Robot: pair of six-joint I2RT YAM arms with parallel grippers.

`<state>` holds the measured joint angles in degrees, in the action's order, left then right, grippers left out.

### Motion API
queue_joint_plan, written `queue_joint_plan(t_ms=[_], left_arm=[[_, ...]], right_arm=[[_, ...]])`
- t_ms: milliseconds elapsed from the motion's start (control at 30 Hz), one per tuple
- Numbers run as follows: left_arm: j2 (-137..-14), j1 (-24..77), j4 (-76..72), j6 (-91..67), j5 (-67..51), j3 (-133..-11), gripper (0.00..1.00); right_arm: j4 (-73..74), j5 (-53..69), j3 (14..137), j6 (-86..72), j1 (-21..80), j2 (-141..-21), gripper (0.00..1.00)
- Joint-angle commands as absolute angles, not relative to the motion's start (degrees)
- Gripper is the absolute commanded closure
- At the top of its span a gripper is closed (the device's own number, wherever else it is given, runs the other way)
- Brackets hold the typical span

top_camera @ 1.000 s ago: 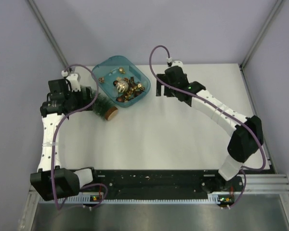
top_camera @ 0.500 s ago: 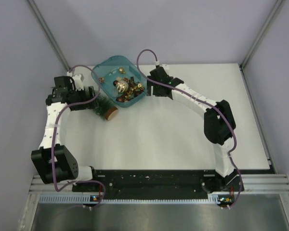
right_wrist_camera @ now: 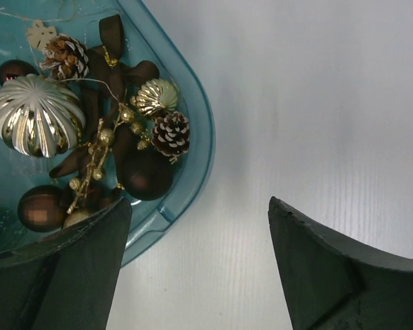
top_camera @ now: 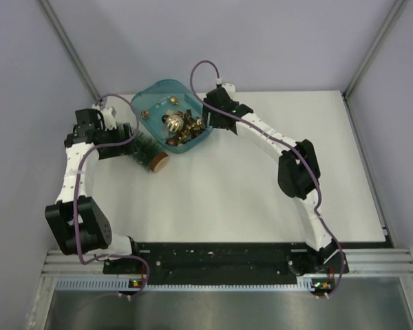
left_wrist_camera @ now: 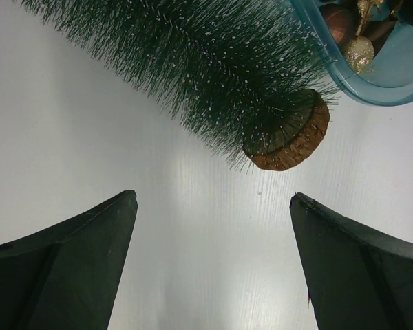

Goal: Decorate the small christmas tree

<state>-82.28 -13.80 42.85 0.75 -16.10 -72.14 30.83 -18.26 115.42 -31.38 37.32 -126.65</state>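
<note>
The small christmas tree [top_camera: 144, 148] lies on its side left of the teal tray [top_camera: 151, 93], its brown disc base [top_camera: 159, 162] pointing to the front right. In the left wrist view the frosted tree [left_wrist_camera: 206, 69] and its base [left_wrist_camera: 292, 137] lie just ahead of my open left gripper [left_wrist_camera: 213, 196], which holds nothing. My left gripper [top_camera: 126, 139] is at the tree's left side. My right gripper [top_camera: 206, 121] hovers open and holding nothing at the tray's right edge. In its wrist view the right gripper [right_wrist_camera: 199, 199] has one finger [right_wrist_camera: 76, 268] over the tray rim [right_wrist_camera: 201, 141].
The tray holds several ornaments: a big ribbed gold ball [right_wrist_camera: 36, 113], frosted pine cones [right_wrist_camera: 171, 133], brown balls [right_wrist_camera: 146, 175] and a dark ribbon [right_wrist_camera: 110, 31]. Bare white table [top_camera: 261, 185] stretches right of the tray. Grey walls close in at the back and sides.
My right arm has swung left across the table until its gripper reached the tray's right edge. The left arm's elbow has folded back while its gripper stayed by the tree.
</note>
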Motion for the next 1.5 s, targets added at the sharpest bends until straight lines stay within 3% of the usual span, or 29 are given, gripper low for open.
queue_joint_plan(t_ms=[0,300,500,600,933,1100,1467], left_arm=[[-82.62,-14.15,40.17,0.18,-16.26,-74.62,0.01],[-85.34,-15.38,39.2,-2.46,-13.54,-75.49,0.03],[-87.45,-15.29,39.11,-2.9,-12.75,-76.82,0.03],[-88.59,-15.29,38.24,-3.07,-11.26,-77.17,0.01],[-89.65,-15.38,32.61,-3.34,-7.91,-74.89,0.01],[-89.38,-15.29,31.82,-2.29,-6.68,-73.39,0.01],[-91.5,-15.29,29.28,-2.9,-7.38,-72.25,0.01]], right_arm=[[30.15,-19.16,122.33,-33.66,37.0,-132.09,0.22],[30.59,-20.3,124.54,-35.68,35.95,-137.11,0.4],[30.59,-23.46,119.98,-36.12,35.42,-134.66,0.73],[30.5,-25.74,114.46,-36.48,34.72,-131.41,0.79],[27.69,-31.29,86.77,-40.25,27.96,-111.46,0.81],[27.68,-34.89,80.96,-37.89,26.63,-105.74,0.79],[27.77,-37.53,72.52,-34.81,26.63,-93.79,0.55]])
